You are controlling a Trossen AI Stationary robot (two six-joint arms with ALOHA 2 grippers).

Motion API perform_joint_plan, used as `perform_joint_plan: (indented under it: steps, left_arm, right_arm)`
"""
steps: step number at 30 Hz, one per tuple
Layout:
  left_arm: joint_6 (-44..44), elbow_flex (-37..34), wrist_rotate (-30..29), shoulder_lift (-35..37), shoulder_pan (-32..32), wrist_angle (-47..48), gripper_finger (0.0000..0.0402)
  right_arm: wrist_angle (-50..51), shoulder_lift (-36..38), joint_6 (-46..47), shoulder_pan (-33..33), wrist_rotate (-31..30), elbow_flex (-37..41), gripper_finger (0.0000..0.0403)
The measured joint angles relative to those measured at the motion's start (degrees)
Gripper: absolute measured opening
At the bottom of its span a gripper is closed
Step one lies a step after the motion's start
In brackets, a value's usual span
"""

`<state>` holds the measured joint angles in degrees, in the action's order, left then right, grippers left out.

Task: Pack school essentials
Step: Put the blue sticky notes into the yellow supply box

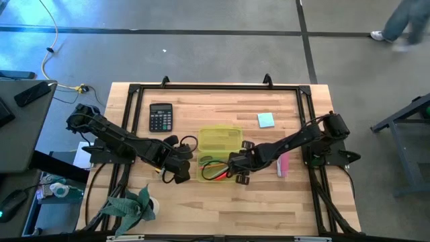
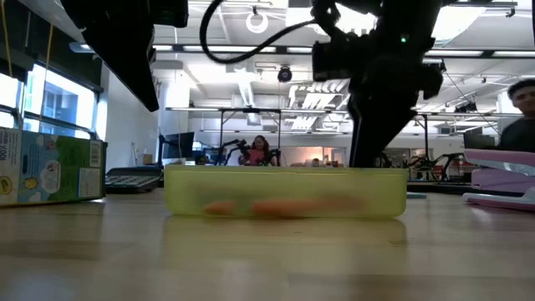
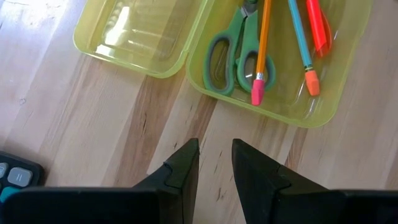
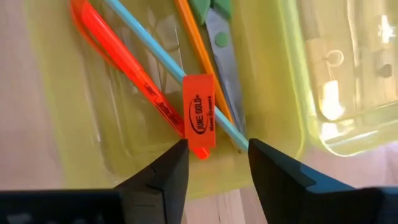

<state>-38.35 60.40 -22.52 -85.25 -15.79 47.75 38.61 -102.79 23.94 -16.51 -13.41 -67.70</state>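
The translucent yellow-green case (image 1: 218, 151) lies open on the table, its lid (image 3: 137, 37) folded out flat. In its base lie the green-handled scissors (image 3: 227, 56), an orange pencil (image 3: 262, 50), a teal pencil (image 3: 300, 37) and a red marker (image 3: 318, 25). A small red eraser (image 4: 199, 117) rests across the marker (image 4: 118, 56) and the teal pencil (image 4: 149, 37). My right gripper (image 4: 214, 155) hangs open just above the base, its fingers on either side of the eraser without touching it. My left gripper (image 3: 215, 155) hovers over bare wood beside the case, its fingers a narrow gap apart. The blue sticky-note pad (image 1: 266, 120) lies toward the far right.
A calculator (image 1: 160, 117) sits far left of the case, and a pink stapler (image 1: 283, 165) lies right of it. A green printed box (image 2: 50, 171) stands near the left front. A green leafy object (image 1: 131, 205) lies at the near left edge. People show in the room beyond.
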Motion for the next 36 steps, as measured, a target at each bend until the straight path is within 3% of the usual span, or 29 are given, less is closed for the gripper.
perform_joint_plan:
  steps: [6,20,27,36]
  left_arm:
    - [0.02,0.00,0.02,0.00,0.00,-0.02,0.0085]
    - [0.02,0.00,0.04,0.00,0.01,-0.05,0.0086]
    - [0.02,0.00,0.04,0.00,0.02,0.00,0.0086]
    - [0.03,0.00,1.40,0.00,0.00,-0.01,0.0086]
  right_arm:
    - [1.49,4.96,0.14,0.00,-1.61,-0.04,0.0145]
    - [15.05,24.49,5.64,6.35,-18.11,-0.11,0.0145]
    - [21.38,31.61,7.57,15.90,-16.25,-0.13,0.0159]
    - [23.75,33.56,9.09,29.51,-8.39,-0.13,0.0262]
